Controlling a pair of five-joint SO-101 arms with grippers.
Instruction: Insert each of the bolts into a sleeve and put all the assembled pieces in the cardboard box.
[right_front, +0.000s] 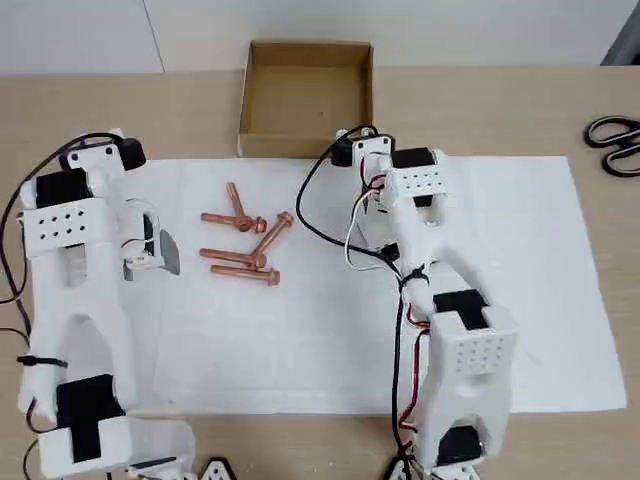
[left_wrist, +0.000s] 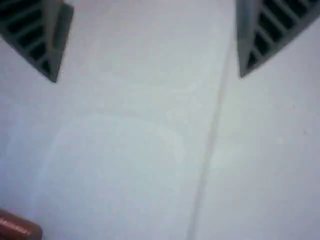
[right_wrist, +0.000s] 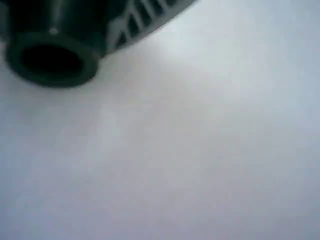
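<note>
Lying loose, the bolts: 5 copper-coloured bolts (right_front: 232, 256) sit in a small cluster on the white paper sheet (right_front: 300, 340), left of its middle and nearer its far edge. Some touch or cross one another. None shows a sleeve on its shank.
Bolt end: the left wrist view catches one copper tip (left_wrist: 15, 229) on the sheet, off to one side of that gripper's gap.
Dark tube: the right wrist view shows a dark tube (right_wrist: 50, 60) with an open bore, by its look a sleeve, close against the right arm's tool and just above the sheet.
Cardboard box: the cardboard box (right_front: 305, 146) stands at the middle of the table's far edge, touching the sheet's far edge. Its floor looks bare.
Left gripper: the left gripper (left_wrist: 147, 75) hangs over the sheet near its left edge, jaws spread wide with nothing between them, just beside the cluster.
Right gripper: the right gripper (right_front: 372, 200) is near the sheet's far edge, in front of the box. Whether it is clamped on the tube cannot be told.
Progress: by my reading 0 of 5 are assembled and 0 boxed, so every insertion and every drop-off is left.
Elsewhere: scissors (right_front: 612, 140) lie at the right edge of the table (right_front: 100, 110), well apart from the work.
</note>
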